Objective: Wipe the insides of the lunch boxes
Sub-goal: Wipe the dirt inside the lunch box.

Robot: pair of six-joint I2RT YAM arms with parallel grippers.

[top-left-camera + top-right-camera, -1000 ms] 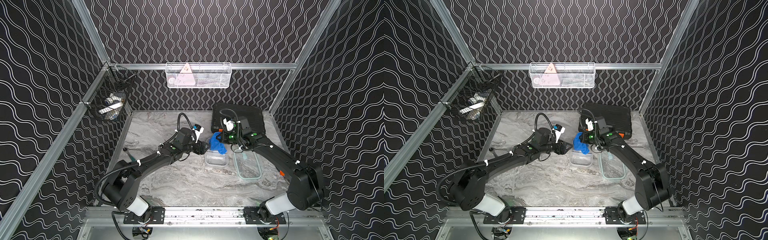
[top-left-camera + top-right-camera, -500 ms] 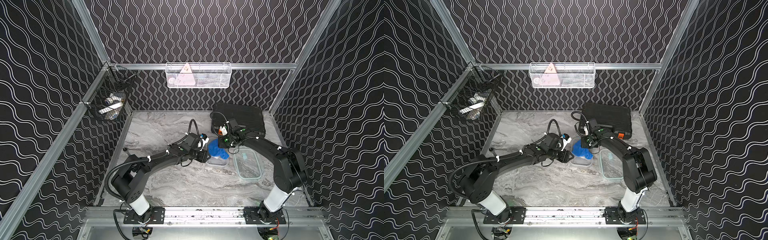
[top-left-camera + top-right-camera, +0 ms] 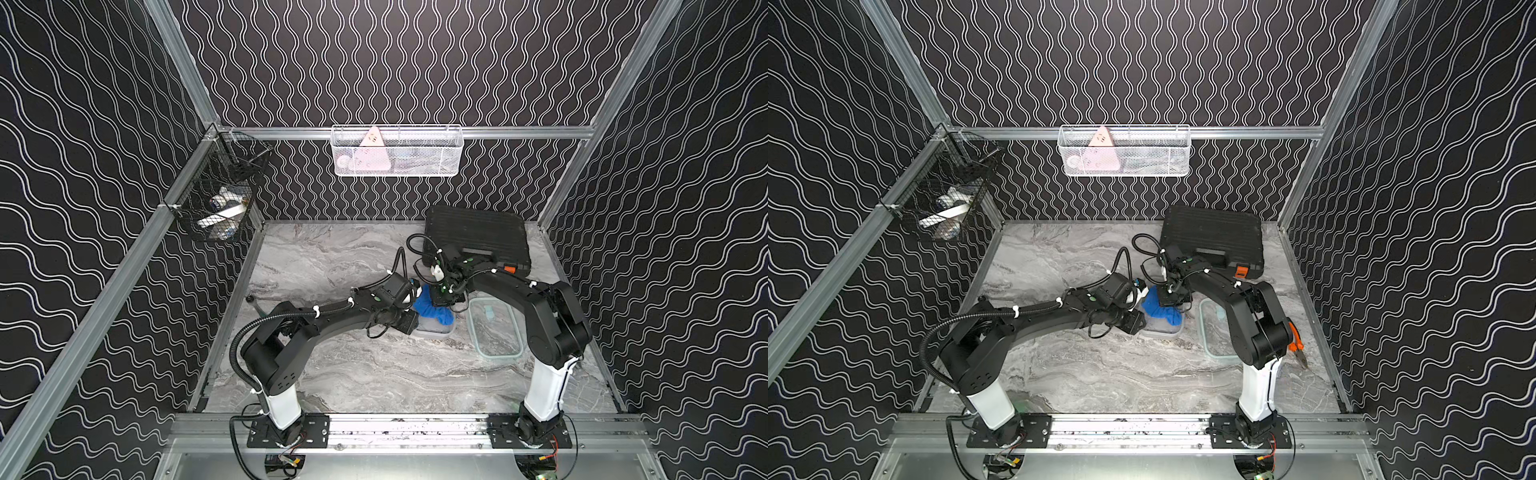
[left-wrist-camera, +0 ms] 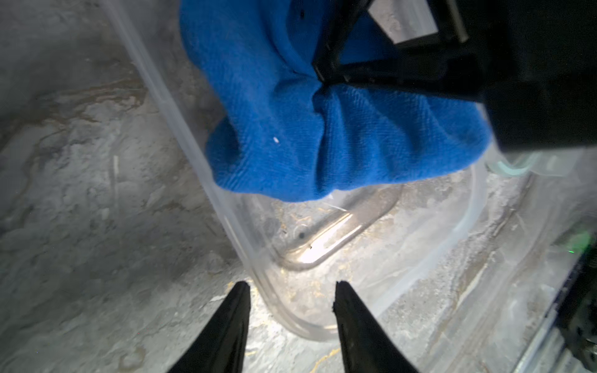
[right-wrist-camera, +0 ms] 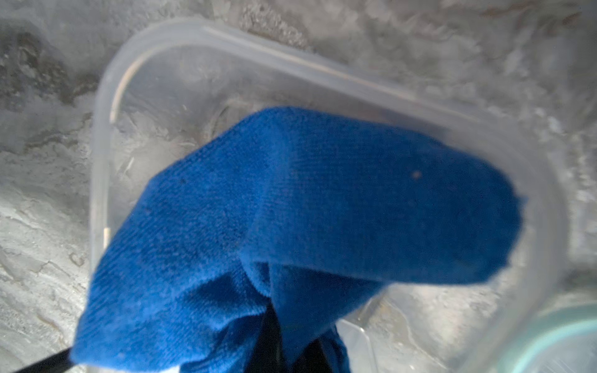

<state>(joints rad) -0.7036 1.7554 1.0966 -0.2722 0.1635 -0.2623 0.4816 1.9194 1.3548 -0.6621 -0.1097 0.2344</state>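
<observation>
The right gripper [image 4: 318, 79], clenched on the blue cloth [image 4: 290, 145], has dropped into the lunch box [image 3: 435, 331] on the tabletop [image 3: 353, 374]. The left gripper [image 4: 290, 290], narrowing yet unclamped, straddles the box's wall, so wiping can likely begin.

Both top views are evenly lit and sharp, with walls [image 3: 83, 208] stretched at three and nine o'clock. Glare is seen on the lunch box [image 4: 310, 255] (left wrist view); the right wrist view is blurred.

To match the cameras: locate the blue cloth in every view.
Both top views: blue cloth mid-table, over the lunch box.
Left wrist: large, hanging from the right gripper.
Right wrist: fills the middle, close up.
Shared landmark: the lunch box's clear rim.
</observation>
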